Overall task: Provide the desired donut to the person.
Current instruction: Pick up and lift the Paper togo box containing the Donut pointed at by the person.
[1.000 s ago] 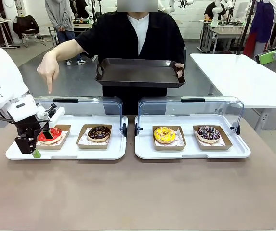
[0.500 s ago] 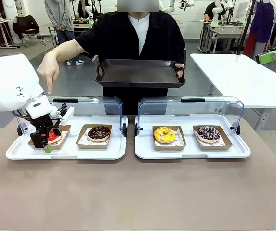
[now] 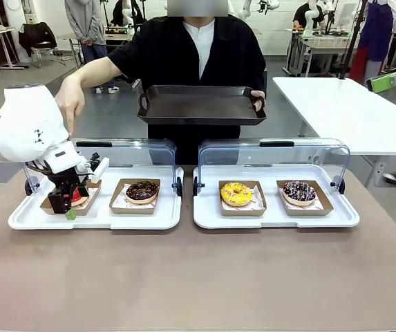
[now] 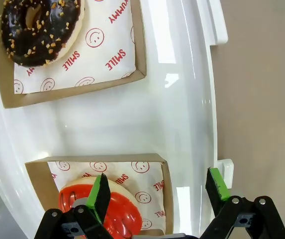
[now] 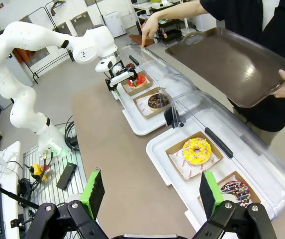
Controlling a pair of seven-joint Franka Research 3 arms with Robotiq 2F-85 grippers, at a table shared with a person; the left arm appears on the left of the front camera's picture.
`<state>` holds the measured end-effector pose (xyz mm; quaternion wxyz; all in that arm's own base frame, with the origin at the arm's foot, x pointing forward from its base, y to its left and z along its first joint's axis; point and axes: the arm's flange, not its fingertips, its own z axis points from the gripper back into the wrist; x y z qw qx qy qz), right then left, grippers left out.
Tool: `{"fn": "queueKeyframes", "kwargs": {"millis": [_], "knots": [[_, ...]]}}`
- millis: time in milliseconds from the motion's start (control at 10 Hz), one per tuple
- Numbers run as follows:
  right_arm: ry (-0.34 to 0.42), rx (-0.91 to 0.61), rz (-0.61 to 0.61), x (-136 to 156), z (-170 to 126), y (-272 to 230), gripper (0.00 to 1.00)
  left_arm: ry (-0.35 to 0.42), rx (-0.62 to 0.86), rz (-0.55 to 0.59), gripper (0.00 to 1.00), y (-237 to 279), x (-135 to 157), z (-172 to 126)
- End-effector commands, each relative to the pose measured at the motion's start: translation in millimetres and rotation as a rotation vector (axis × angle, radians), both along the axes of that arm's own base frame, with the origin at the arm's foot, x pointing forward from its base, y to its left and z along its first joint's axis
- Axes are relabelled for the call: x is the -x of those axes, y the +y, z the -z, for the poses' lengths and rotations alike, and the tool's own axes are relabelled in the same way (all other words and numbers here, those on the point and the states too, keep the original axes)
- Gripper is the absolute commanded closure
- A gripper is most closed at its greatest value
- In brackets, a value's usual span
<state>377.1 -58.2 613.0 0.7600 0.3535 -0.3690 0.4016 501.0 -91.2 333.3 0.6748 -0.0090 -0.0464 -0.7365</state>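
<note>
The person (image 3: 198,55) stands across the table, holds a dark serving tray (image 3: 201,105) in one hand and points down with the other hand (image 3: 70,104) toward the far-left donut. That red-glazed donut (image 3: 79,196) (image 4: 120,216) lies in a cardboard tray on smiley paper. My left gripper (image 3: 70,202) (image 4: 159,188) hangs open right over it, one green pad above the glaze, the other past the cardboard's edge. My right gripper (image 5: 152,191) is open, high over the table, holding nothing.
Two white trays (image 3: 97,220) (image 3: 274,220) with raised clear lids (image 3: 125,149) hold the donuts. A chocolate nut donut (image 3: 142,191) (image 4: 38,27) sits beside the red one. A yellow donut (image 3: 236,194) and a dark sprinkled donut (image 3: 299,191) lie on the right tray.
My left gripper has moved a little to the right and lower over the red donut. The arm now shows just beside the person's pointing fingertip.
</note>
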Motion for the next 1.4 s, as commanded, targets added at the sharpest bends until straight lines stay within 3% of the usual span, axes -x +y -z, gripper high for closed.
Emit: {"fn": "queueKeyframes", "kwargs": {"millis": [0, 100, 200, 300, 400, 500, 1300], "knots": [[-0.021, -0.03, -0.014, -3.8, -2.1, -0.7, 0.0, -0.016, -0.011, 0.009, 0.0, -2.2, -1.6, 0.6], [-0.021, -0.03, -0.014, -3.8, -2.1, -0.7, 0.0, -0.016, -0.003, 0.01, 0.59, -2.6, -1.5, 0.8], [-0.021, -0.03, -0.014, -3.8, -2.1, -0.7, 0.0, -0.012, 0.006, 0.016, 0.59, -2.7, -1.9, 0.9], [-0.021, -0.03, -0.014, -3.8, -2.1, -0.7, 0.0, -0.014, 0.005, 0.019, 1.0, -2.8, -2.3, 0.8], [-0.021, -0.03, -0.014, -3.8, -2.1, -0.7, 0.0, -0.014, 0.004, 0.018, 0.65, -3.0, -2.9, 1.6], [-0.021, -0.03, -0.014, -3.8, -2.1, -0.7, 0.0, -0.01, 0.005, 0.018, 1.0, -3.2, -3.3, 3.1], [-0.021, -0.03, -0.014, -3.8, -2.1, -0.7, 0.0, 0.015, -0.002, 0.012, 1.0, -3.8, -2.0, 4.4]]}}
